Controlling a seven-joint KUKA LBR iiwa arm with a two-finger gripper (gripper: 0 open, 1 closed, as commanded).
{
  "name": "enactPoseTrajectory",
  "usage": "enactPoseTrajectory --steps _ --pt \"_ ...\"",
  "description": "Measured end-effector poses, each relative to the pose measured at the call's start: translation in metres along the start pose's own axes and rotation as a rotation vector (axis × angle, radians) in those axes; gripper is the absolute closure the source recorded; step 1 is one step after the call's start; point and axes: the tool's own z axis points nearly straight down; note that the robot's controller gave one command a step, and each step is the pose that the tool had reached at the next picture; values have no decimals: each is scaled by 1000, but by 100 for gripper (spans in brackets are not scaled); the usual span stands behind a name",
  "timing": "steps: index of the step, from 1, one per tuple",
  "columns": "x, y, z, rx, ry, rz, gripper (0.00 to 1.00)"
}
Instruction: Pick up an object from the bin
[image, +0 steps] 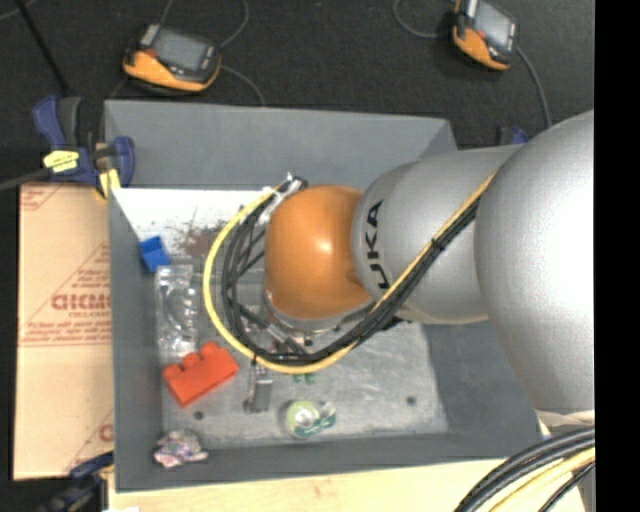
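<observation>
My gripper (258, 392) hangs low in the near-left part of the bin (300, 150), just right of the orange-red block (200, 373) and near the round green-and-white thing (308, 417); whether it is wide or narrow I cannot tell. Clear plastic (178, 305) and a blue block (153, 253) crowd the left wall, and a crumpled scrap (180, 449) sits in the near-left corner. The floor to my right lies open.

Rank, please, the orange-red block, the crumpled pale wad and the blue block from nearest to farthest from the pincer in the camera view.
Measured from the pincer:
1. orange-red block, just to its left in the view.
2. crumpled pale wad, lower left of it.
3. blue block, far off to the upper left.
</observation>
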Motion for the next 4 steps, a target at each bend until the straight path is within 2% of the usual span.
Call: enactPoseTrajectory --steps 1,2,3,4 --pt "-24 45 73 -2 -4 67 0" --pt "-26 43 69 -2 -8 73 100" --pt "-43 46 -55 -5 -17 65 100" --pt "-81 66 -128 -6 -19 55 100"
